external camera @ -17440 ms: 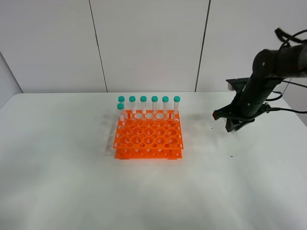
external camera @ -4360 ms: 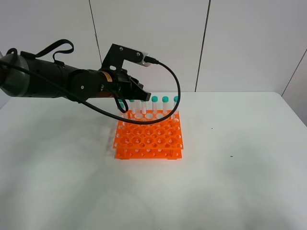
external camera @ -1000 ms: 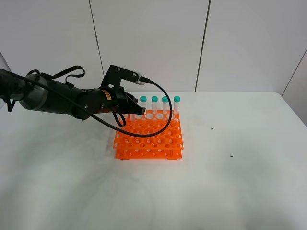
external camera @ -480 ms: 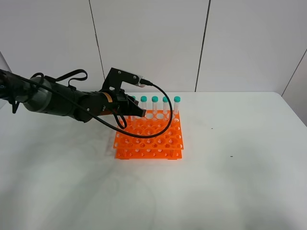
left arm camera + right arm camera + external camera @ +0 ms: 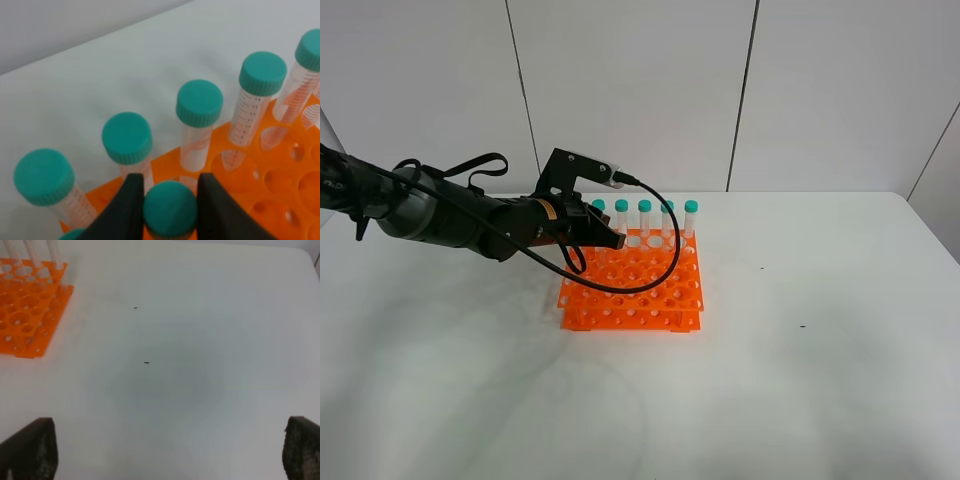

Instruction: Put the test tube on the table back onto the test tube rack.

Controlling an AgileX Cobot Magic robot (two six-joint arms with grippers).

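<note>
The orange test tube rack (image 5: 640, 285) stands mid-table on the white table (image 5: 770, 390). Several teal-capped tubes (image 5: 644, 215) stand in its back row. My left gripper (image 5: 603, 238) is low over the rack's back left part. In the left wrist view the left gripper (image 5: 170, 184) is shut on the teal cap of the test tube (image 5: 170, 210), which stands upright just in front of the back-row tubes (image 5: 199, 103), above the rack (image 5: 280, 175). The tube's lower part is hidden. My right gripper (image 5: 165, 440) is open, empty, over bare table and out of the exterior view.
The rack's front rows of holes (image 5: 635, 300) hold no tubes. The rack's corner shows in the right wrist view (image 5: 30, 305), far from the right fingers (image 5: 30, 447). Small dark specks (image 5: 146, 362) lie on the table. A cable (image 5: 660, 230) loops from the left wrist over the rack.
The left gripper has sunk a little lower over the rack's back left part with the tube. Much earlier the right arm was at the right of the table; it has left the exterior view.
</note>
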